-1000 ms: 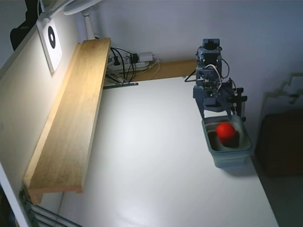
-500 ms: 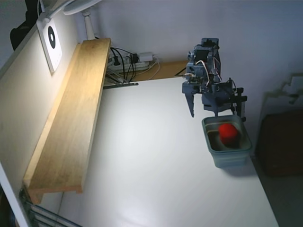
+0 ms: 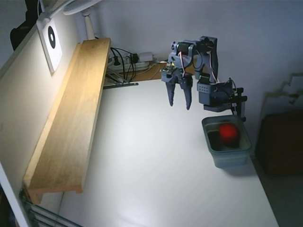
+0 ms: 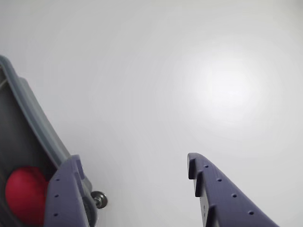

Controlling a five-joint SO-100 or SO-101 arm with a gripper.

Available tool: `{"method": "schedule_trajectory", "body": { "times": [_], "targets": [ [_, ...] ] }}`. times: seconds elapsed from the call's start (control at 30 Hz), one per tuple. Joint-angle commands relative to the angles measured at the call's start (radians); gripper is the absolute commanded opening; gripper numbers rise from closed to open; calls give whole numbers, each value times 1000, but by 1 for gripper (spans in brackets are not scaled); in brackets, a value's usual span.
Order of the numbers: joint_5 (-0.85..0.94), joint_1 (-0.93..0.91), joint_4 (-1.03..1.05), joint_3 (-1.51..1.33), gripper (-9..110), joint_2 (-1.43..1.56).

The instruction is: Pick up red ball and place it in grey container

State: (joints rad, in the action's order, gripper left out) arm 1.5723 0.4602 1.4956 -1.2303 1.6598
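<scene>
One table: the white tabletop fills most of the fixed view and nearly all of the wrist view; a bright patch of light lies on it in both.
Shelf: a long wooden shelf runs along the table's 9 o'clock edge in the fixed view, from the far wall toward the near corner.
Arm: the blue-grey arm stands at about 1 o'clock on the table in the fixed view, folded over, with its base just beside the tub's far end.
Gripper: the gripper hangs above the table and points down, at 10 o'clock from the tub; its two fingers stand well apart with nothing between them, and the wrist view shows the same wide gap over bare tabletop.
Container: the grey container sits at 3 o'clock near the table's edge in the fixed view; in the wrist view its rim shows at 8 o'clock.
Ball: the red ball lies inside the container, toward its far end; in the wrist view it sits at 8 o'clock, partly hidden behind the left finger.
Cables: a power strip and dark cables lie at 12 o'clock by the wall.
</scene>
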Motion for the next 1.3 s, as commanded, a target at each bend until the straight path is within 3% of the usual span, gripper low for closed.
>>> {"method": "schedule_trajectory", "body": {
  "times": [0.0,0.77,1.27],
  "targets": [
    [-2,-75,30,-10,23,81],
    [-2,-618,161,-59,7,284],
    [-2,-878,224,-82,0,382]
  ]
}}
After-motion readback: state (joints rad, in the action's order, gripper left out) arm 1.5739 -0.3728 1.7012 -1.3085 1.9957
